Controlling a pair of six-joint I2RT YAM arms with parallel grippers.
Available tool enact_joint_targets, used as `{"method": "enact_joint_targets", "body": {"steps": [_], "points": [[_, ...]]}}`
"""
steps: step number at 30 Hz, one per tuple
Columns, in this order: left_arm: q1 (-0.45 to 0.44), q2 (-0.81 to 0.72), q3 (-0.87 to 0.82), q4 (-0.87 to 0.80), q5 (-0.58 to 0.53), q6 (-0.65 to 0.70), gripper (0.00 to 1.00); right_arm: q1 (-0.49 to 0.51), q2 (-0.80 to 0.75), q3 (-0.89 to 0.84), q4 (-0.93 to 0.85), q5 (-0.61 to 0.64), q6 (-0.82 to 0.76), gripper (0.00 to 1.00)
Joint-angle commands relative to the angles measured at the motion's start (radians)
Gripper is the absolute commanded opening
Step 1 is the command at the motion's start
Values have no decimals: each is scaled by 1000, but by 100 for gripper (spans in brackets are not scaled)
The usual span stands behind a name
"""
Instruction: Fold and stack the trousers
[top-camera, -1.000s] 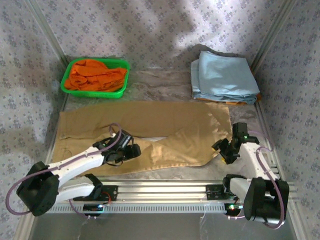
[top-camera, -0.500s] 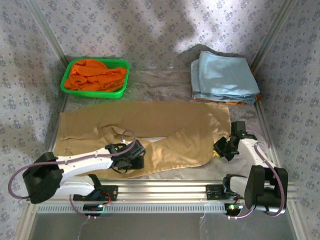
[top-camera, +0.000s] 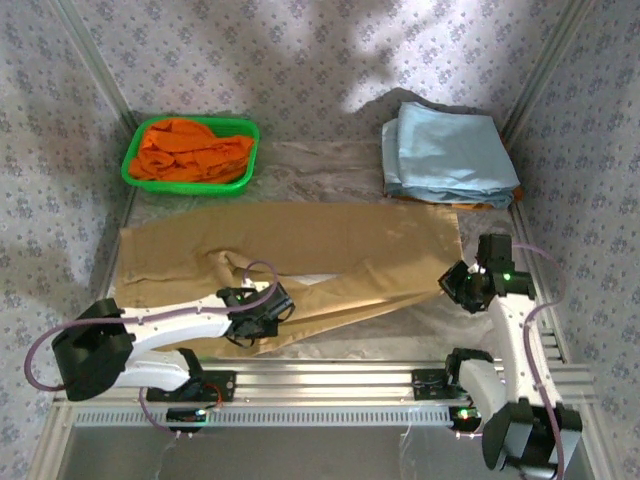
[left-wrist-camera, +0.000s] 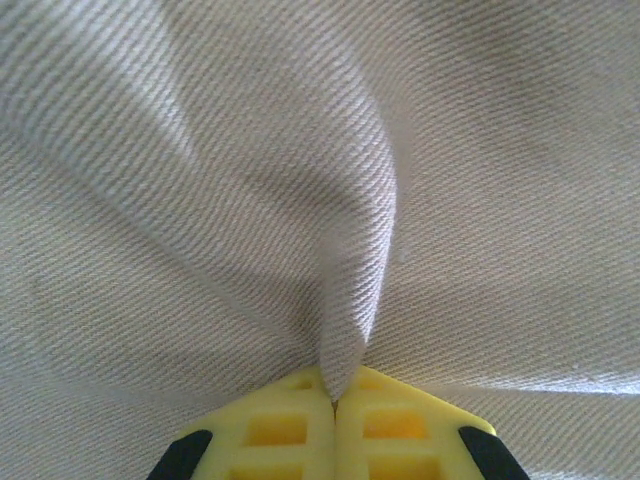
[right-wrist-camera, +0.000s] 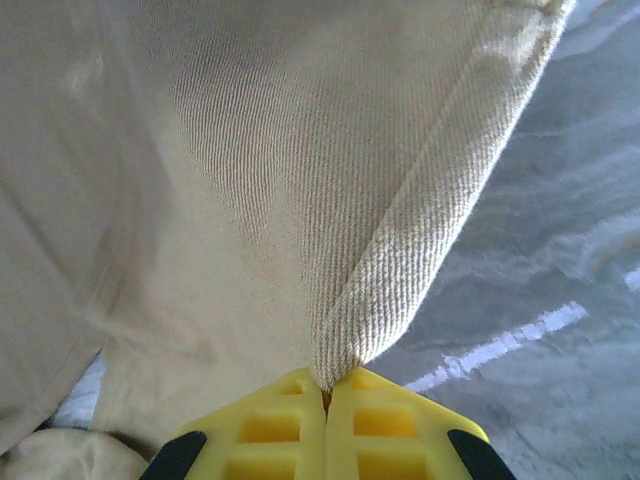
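Robot test cell in a lab; 2-arm rig, left arm (top-camera: 160, 325) and right arm (top-camera: 515, 335) bolted to an aluminium rail (top-camera: 330, 380) at the near edge of the table (top-camera: 320, 165), floral cloth screens (top-camera: 300, 60) on metal frame posts (top-camera: 541, 70); green basket (top-camera: 185, 187) of orange cloth (top-camera: 190, 150), folded light blue stack (top-camera: 445, 150)

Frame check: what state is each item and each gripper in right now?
trousers: spread along the table, not yet folded, near leg pinched at two spots.
left gripper: shut on a ridge of trousers cloth.
right gripper: shut on a corner of the trousers.
orange garment: crumpled in the green basket.
light blue garments: folded and stacked.
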Motion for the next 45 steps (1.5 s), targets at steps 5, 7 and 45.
{"method": "enact_joint_targets", "body": {"steps": [5, 7, 45], "points": [[24, -66, -24, -67, 35, 76, 0, 60, -93, -10, -187, 66, 108, 0], [32, -108, -41, -77, 55, 80, 0, 86, -135, -46, -204, 66, 150, 2], [874, -140, 19, 182, 285, 190, 82, -359, 487, -105, 140, 10, 19, 0]]}}
